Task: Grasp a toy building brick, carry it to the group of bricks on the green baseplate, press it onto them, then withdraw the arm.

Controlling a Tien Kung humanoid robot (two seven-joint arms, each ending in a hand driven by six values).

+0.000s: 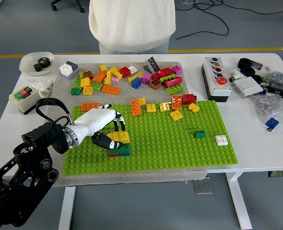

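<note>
- Yellow brick (119, 137), lower left of centre on the green baseplate (179, 143): it sits on a small stack (118, 151) of one red, one green and one blue brick, and the left hand (104, 125) is closed on it, dark fingers (101, 140) below and behind it.
- Left arm (33, 163): one, black, entering from the lower-left corner; its lower part is cut off by the frame edge.
- Baseplate, upper edge: a row of about eight orange, yellow and red bricks (164, 105); two lone bricks at right, one green brick (199, 134), one white brick (221, 140).
- Loose bricks (131, 77) on the grey mat behind: too overlapped to count.
- Person (131, 24), top centre: torso only; hands out of view.
</note>
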